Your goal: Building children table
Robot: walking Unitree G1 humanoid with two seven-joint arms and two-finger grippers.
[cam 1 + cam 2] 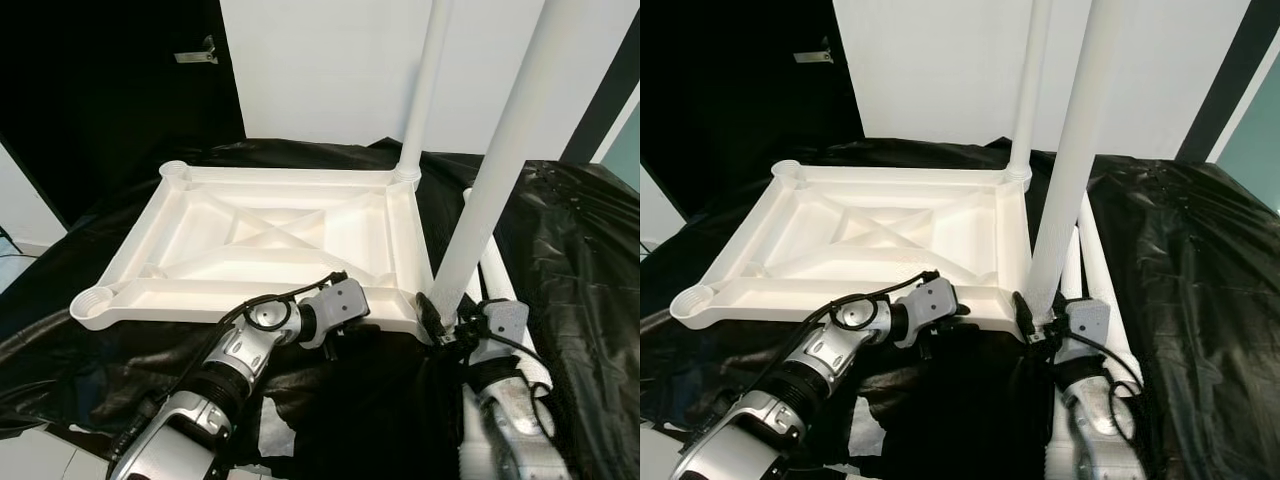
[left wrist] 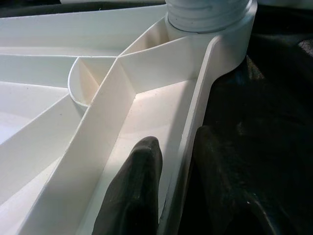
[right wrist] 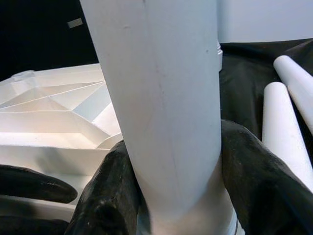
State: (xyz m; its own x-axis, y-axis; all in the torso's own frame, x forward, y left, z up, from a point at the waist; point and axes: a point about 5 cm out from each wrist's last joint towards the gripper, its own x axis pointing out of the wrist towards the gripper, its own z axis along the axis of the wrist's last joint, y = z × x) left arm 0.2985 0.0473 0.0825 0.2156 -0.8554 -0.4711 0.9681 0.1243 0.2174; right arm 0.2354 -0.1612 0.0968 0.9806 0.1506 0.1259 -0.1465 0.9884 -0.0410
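Right tool (image 1: 447,322) was clenched around the base of a smooth white leg (image 1: 495,170) at the near socket of the upturned, ribbed plastic tabletop (image 1: 270,240). Beside it, my left tool (image 2: 168,188) pinched the tabletop's thin near rim. Another leg (image 1: 425,90) stood beyond; two spare legs (image 3: 288,112) lay alongside on glossy black sheeting (image 1: 580,250). Tilting could have cross-threaded the leg.

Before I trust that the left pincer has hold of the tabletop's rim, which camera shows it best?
The left wrist view: the rim of the upturned tabletop runs between the left pincer fingers, one inside, one outside. The eye views show its wrist at the near edge, with the fingers hidden. The right wrist view catches both fingers.
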